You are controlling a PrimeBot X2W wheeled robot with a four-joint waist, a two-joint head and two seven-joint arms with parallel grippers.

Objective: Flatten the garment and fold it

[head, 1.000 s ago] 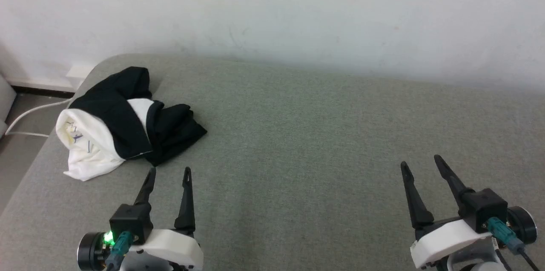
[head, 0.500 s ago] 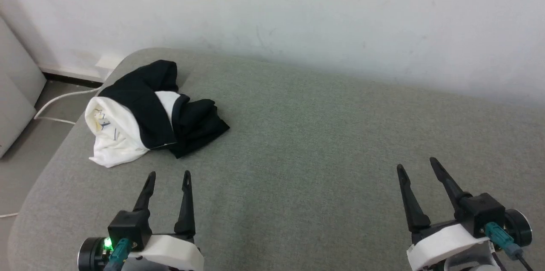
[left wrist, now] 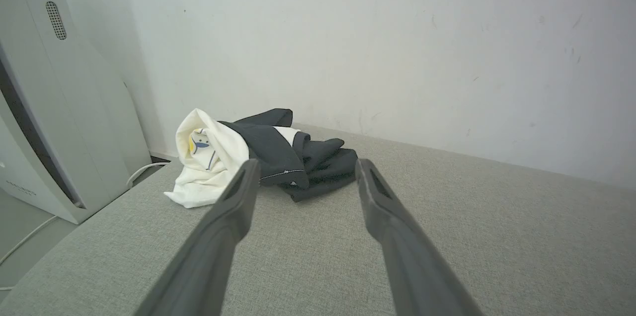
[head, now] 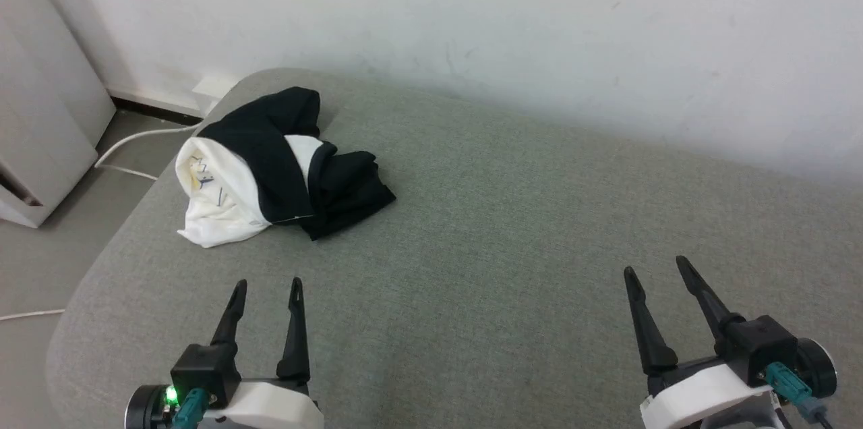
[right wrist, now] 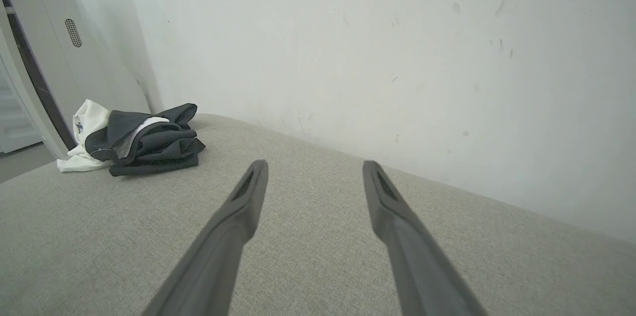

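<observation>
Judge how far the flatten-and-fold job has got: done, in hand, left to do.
Done: nothing; the garment lies bunched in a heap at the far left corner of the grey padded surface. In hand: nothing; the left tool and right tool are open and empty, short of the cloth, the left nearer. Left: grasp, spread flat, fold.

Ahead of you runs a plain white wall (head: pixel 472 11), scuffed with small marks, and against it sits a broad grey-green fabric-covered surface (head: pixel 506 226) with a rounded corner at your far left. Off that left edge you see a grey floor (head: pixel 47 260), where a white cable (head: pixel 135 137) trails below a dark skirting strip (head: pixel 155 112). A tall pale unit (head: pixel 40 119) with a small vent grille stands there, under soft, even light.
</observation>
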